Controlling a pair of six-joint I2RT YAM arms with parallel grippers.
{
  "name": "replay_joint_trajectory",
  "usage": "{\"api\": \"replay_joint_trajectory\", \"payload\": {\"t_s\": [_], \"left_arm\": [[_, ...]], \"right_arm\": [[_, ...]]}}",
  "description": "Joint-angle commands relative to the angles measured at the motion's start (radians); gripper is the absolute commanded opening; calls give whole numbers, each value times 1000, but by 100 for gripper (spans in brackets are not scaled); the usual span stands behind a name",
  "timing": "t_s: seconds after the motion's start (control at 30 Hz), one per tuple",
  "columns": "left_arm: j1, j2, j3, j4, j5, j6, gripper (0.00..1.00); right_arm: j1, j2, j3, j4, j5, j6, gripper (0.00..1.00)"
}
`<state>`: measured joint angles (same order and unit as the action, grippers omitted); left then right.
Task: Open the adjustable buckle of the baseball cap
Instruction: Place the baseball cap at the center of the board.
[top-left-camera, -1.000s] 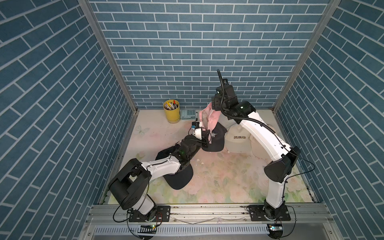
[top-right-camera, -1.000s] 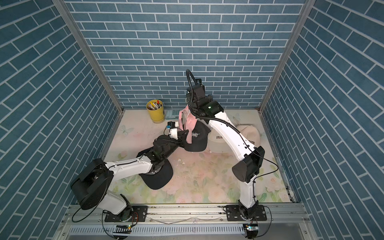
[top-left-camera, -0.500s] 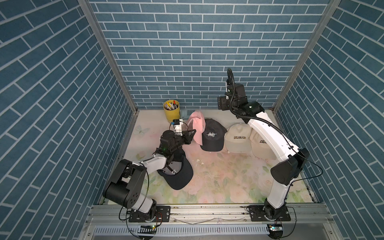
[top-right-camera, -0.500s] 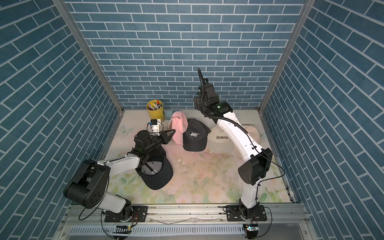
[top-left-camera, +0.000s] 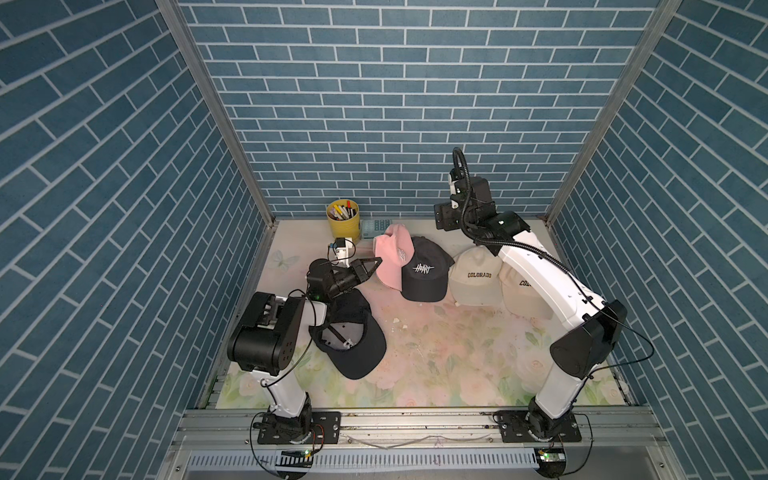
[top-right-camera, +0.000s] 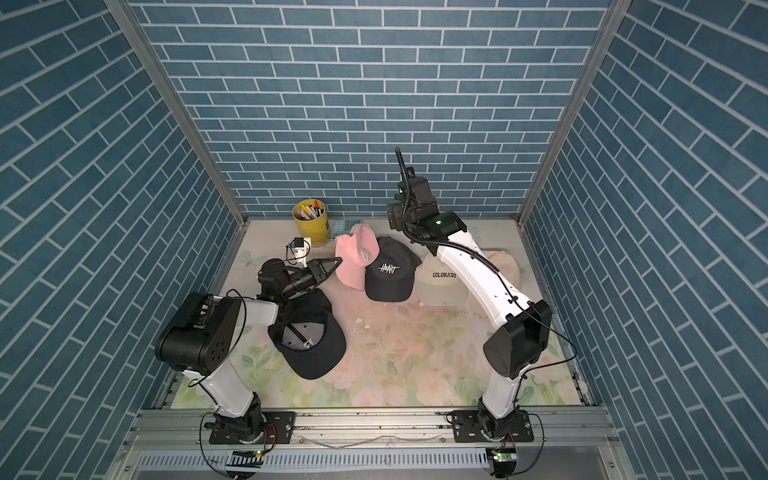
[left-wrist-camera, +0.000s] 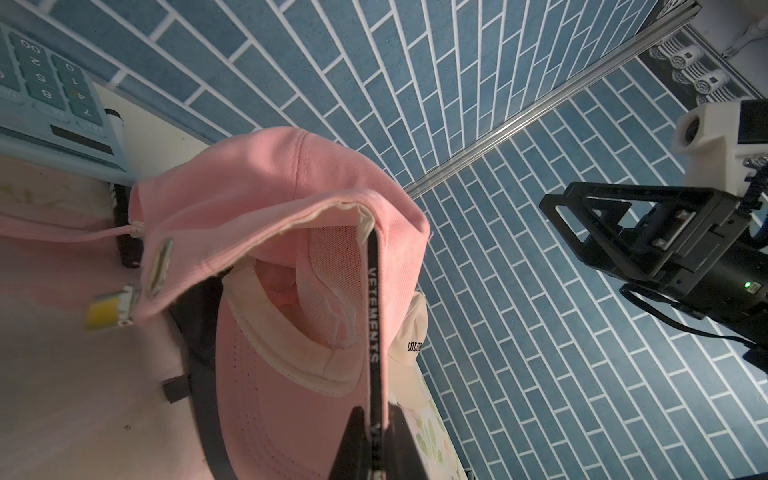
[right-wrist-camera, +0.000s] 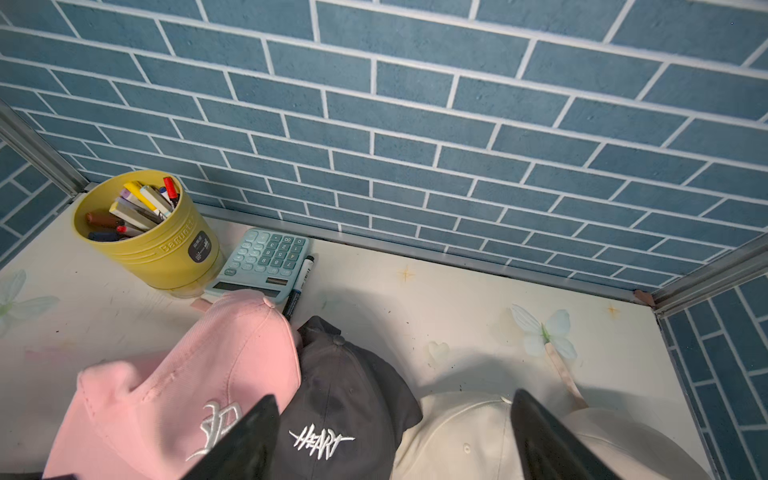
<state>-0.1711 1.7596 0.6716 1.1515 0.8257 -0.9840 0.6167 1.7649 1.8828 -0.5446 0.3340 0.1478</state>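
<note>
Far left, a black cap (top-left-camera: 353, 336) lies upturned on the surface (top-left-camera: 436, 353), partly under the left arm. Just past it the left hand (top-left-camera: 372, 262) points at the pink cap (top-left-camera: 392, 255), tips just beside its edge. In the left wrist view the hand is clamped on a narrow black band (left-wrist-camera: 374, 311) printed with white letters, and the band runs up across the pink cap's open back. Which cap the band belongs to I cannot tell.

On the pink back strap sits a small metal buckle (left-wrist-camera: 160, 266) with a yellow-tipped tab just beside it, and it looks unthreaded and already opened. Behind stand a yellow pen cup (top-left-camera: 343, 222) and a calculator (top-left-camera: 376, 226).

Next in the row come the black HEART cap (top-left-camera: 424, 270), overlapping the pink one, and then a cream COLORADO cap (top-left-camera: 476, 276). The right hand (right-wrist-camera: 394, 397) hangs above them near the back wall, spread wide and empty.

The buckle work proper looks done. The next move likely calls for the right hand to come down and pin the pink cap while the strap is drawn back through the buckle — a small target that is easy to miss.
</note>
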Motion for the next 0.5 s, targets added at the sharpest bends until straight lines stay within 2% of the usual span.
{"api": "replay_joint_trajectory", "payload": {"t_s": [0.0,0.17,0.33,0.47], "left_arm": [[35,43,31,38,50,-17,0],[72,81,19,31,72,-29,0],[118,52,29,-171,39,86,1],[139,108,62,-185,58,78,8]], "right_arm": [[-4,-39,-7,35,-21,-45,86],[-5,-38,-12,40,-39,-51,86],[-5,-44,-29,58,-41,-53,86],[-5,-35,-25,62,-59,-50,86]]}}
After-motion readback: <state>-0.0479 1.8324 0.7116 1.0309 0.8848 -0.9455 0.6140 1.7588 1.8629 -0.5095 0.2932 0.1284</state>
